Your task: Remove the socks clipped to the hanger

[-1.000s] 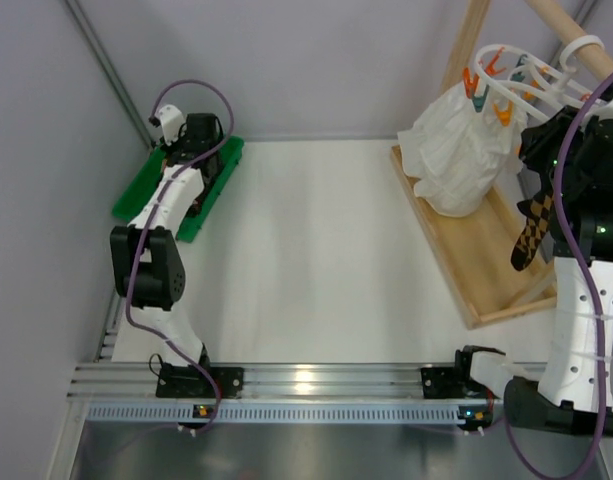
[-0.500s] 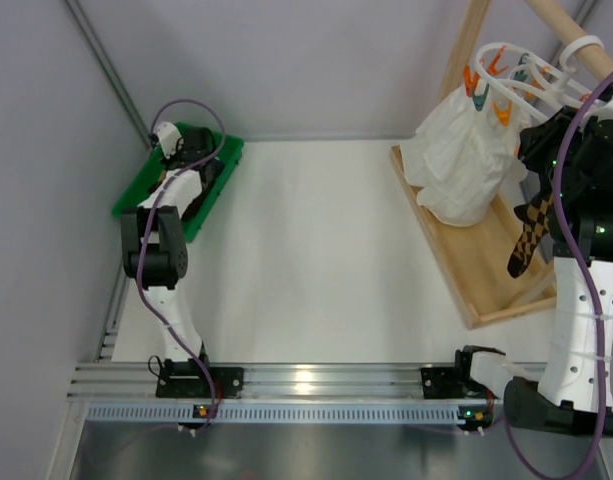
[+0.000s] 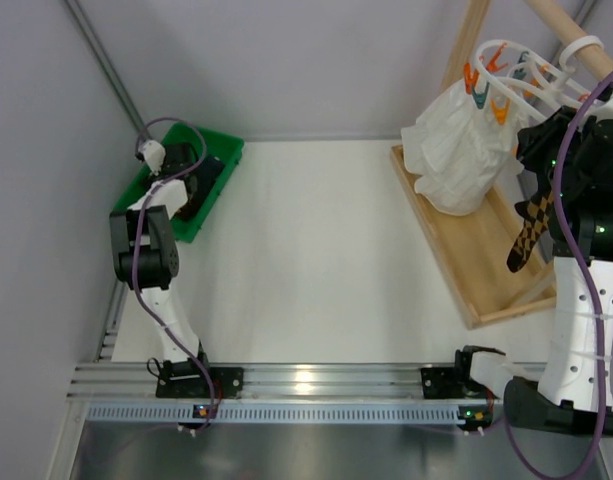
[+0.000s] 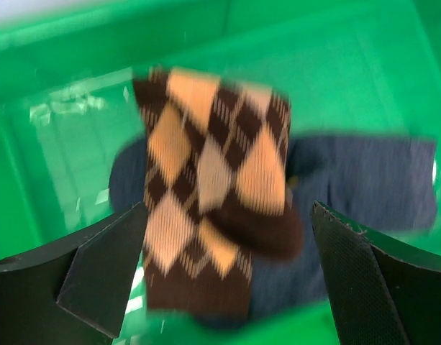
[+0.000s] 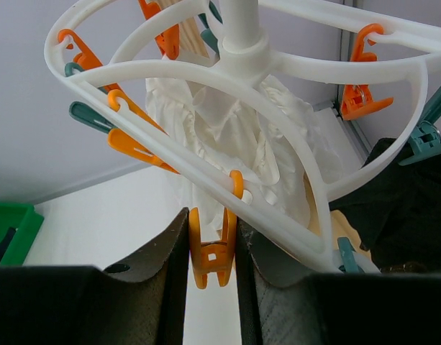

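Note:
In the left wrist view my left gripper (image 4: 231,280) is open over the green bin (image 4: 76,43). An orange-and-black argyle sock (image 4: 206,187) lies loose between the fingers (image 4: 98,266), on top of a navy sock (image 4: 364,187). The white ring hanger (image 5: 206,79) fills the right wrist view. My right gripper (image 5: 213,223) is shut on one of its orange clips (image 5: 213,255). From above, the left gripper (image 3: 181,165) sits in the bin (image 3: 131,195) and the right gripper (image 3: 536,125) is up at the hanger (image 3: 516,70). Another argyle sock (image 3: 531,235) hangs below it.
A large white cloth (image 3: 461,150) hangs from the hanger over the wooden rack's base (image 3: 476,270). The rack's pale beams (image 3: 571,25) cross the top right corner. A dark sock (image 5: 407,208) hangs at the right of the right wrist view.
The left arm has dropped lower into the green bin. Its gripper has opened and let go of the argyle sock. The right gripper stays on the orange clip.

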Robot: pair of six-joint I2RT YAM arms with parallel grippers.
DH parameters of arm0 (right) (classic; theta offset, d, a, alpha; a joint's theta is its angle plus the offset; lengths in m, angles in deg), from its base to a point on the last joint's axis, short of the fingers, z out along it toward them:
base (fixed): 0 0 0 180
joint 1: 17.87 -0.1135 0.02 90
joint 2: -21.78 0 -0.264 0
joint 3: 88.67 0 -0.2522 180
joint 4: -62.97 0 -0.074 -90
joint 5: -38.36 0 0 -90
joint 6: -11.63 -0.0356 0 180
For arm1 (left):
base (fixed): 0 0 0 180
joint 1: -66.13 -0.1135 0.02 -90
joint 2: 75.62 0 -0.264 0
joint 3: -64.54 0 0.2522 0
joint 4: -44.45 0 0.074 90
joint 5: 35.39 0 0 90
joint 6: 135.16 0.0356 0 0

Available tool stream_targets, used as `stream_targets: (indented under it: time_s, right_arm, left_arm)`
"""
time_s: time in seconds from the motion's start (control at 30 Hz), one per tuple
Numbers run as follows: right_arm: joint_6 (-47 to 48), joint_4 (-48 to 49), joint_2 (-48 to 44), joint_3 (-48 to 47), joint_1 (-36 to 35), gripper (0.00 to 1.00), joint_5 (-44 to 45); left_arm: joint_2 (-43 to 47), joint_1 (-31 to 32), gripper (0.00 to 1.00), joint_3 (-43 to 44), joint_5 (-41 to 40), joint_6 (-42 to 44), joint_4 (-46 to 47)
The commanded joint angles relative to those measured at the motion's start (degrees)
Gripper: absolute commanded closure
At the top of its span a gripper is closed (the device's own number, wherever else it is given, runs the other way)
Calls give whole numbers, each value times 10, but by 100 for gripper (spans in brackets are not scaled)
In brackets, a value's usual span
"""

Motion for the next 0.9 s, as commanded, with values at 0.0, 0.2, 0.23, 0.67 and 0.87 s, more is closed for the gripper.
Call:
stream_targets:
  time_s: [0.0, 0.2, 0.23, 0.67, 0.87]
  right_arm:
    - [-3, 5, 4, 8, -3, 100, -39]
    - [-15, -2, 13, 4, -4, 100, -51]
    - [-20, -3, 16, 4, -3, 98, -56]
    - [-8, -40, 34, -13, -3, 46, -64]
    - [-5, -66, 32, -15, -4, 26, -67]
  left_arm:
    - [99, 24, 2, -47, -8, -32, 17]
    - [204, 124, 2, -124, -65, -48, 14]
    - [231, 138, 2, -131, -59, -55, 15]
    - [240, 497, 9, -69, 58, 1, 27]
    - [151, 605, 23, 35, 222, 75, 105]
